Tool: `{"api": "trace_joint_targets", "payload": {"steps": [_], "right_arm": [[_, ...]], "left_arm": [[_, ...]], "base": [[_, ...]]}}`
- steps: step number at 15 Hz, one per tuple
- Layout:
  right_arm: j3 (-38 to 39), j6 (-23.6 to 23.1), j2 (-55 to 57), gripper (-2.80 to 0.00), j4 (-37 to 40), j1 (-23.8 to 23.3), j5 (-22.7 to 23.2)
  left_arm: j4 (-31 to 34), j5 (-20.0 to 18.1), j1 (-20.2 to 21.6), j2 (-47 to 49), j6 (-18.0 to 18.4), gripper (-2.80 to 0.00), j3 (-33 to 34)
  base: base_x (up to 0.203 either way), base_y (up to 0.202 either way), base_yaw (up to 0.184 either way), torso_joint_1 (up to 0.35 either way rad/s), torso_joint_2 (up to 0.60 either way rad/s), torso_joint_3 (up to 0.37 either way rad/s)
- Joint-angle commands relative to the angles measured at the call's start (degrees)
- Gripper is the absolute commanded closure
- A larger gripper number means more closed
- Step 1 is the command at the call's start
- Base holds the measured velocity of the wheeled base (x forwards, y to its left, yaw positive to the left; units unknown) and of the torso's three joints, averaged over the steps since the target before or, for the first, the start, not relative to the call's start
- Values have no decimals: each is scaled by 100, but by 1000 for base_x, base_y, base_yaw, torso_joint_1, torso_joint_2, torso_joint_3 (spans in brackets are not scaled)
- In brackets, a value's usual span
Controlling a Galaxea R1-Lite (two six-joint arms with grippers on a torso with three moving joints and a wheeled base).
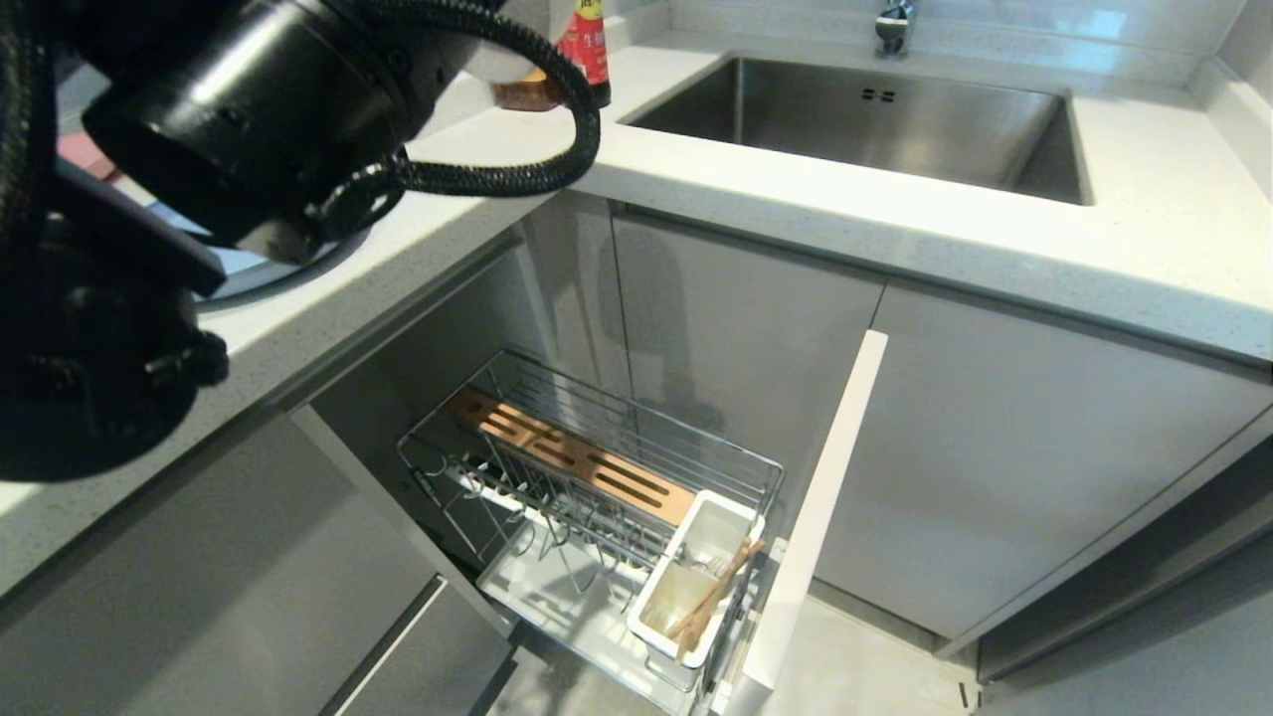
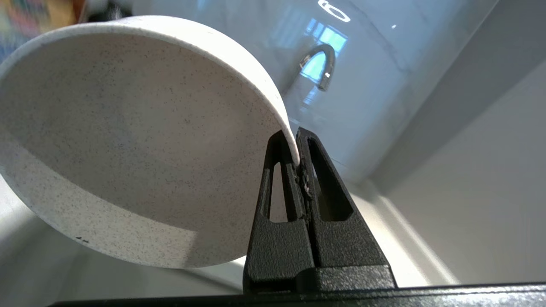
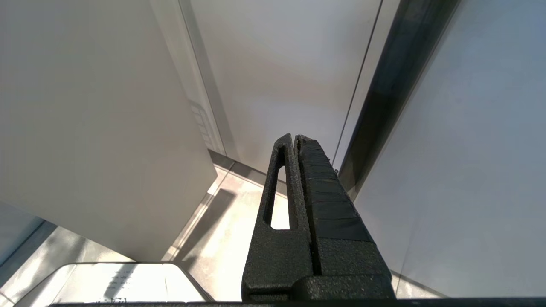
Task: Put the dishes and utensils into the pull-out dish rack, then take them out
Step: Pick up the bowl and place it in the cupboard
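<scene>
No lettering can be read anywhere: the red-labelled bottle at the top centre of the head view carries print too small to make out. In the left wrist view the left end effector is closed on the rim of the cream-white speckled bowl, which fills the left half of that frame, tilted on edge with its hollow facing the camera. In the head view the left arm blocks the upper left corner above the bench. The pull-out dish rack stands drawn out at lower centre, with the chopsticks and fork in its white utensil cup. The right end effector is closed on nothing, in the centre of its own view beside pale cabinet panels.
</scene>
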Motion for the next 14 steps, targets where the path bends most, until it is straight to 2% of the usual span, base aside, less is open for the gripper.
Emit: {"api": "trace_joint_targets", "payload": {"steps": [1, 2, 3, 4, 5, 7, 9, 10, 14], "right_arm": [[9, 0, 2, 0, -3, 0, 1], [9, 0, 2, 0, -3, 0, 1], [8, 0, 2, 0, -3, 0, 1], [9, 0, 2, 0, -3, 0, 1], [0, 0, 2, 0, -3, 0, 1], [9, 0, 2, 0, -3, 0, 1], [9, 0, 2, 0, -3, 0, 1], [9, 0, 2, 0, -3, 0, 1], [9, 0, 2, 0, -3, 0, 1]], "left_arm": [[-295, 295, -203, -142, -650, 0, 666], [-402, 843, -416, -162, -1305, 0, 865], [-422, 1311, -571, -152, -1792, 0, 968], [-380, 1724, -715, -95, -2239, 0, 1095], [-357, 1919, -831, -24, -2500, 0, 1336], [-356, 2044, -996, 180, -2995, 0, 1535], [-329, 2116, -1004, 395, -3743, 0, 1571], [-328, 2136, -994, 470, -3984, 0, 1625], [-331, 2290, -744, 939, -4532, 0, 1708]], "base": [[0, 0, 0, 0, 0, 0], [0, 0, 0, 0, 0, 0], [0, 0, 0, 0, 0, 0], [0, 0, 0, 0, 0, 0], [0, 0, 0, 0, 0, 0], [0, 0, 0, 0, 0, 0], [0, 0, 0, 0, 0, 0], [0, 0, 0, 0, 0, 0], [0, 0, 0, 0, 0, 0]]}}
